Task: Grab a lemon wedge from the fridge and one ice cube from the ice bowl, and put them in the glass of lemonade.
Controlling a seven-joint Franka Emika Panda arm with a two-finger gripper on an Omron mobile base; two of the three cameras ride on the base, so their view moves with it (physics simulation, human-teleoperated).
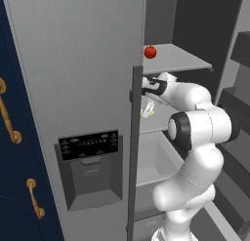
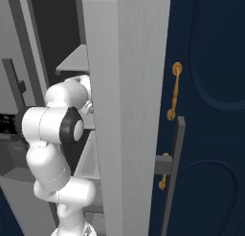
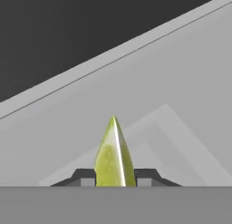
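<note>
The open fridge (image 1: 73,64) fills the left base view, navy cabinets (image 1: 12,176) at far left and a red fruit (image 1: 150,52) on an upper-centre shelf (image 1: 180,59). At bottom centre of the hand view the gripper (image 3: 115,178) is clamped on the lemon wedge (image 3: 113,155); its fingertips (image 3: 146,177) are cut off below.

The arm (image 1: 195,152) consists of glossy white, rounded cylindrical links with smooth housings. A dark grey ring band with a white end cap marks the elbow joint. A black collar sits at the wrist. The gripper (image 3: 116,177) carries two small dark grey fingertips (image 3: 84,177) with flat, angular profiles.
</note>
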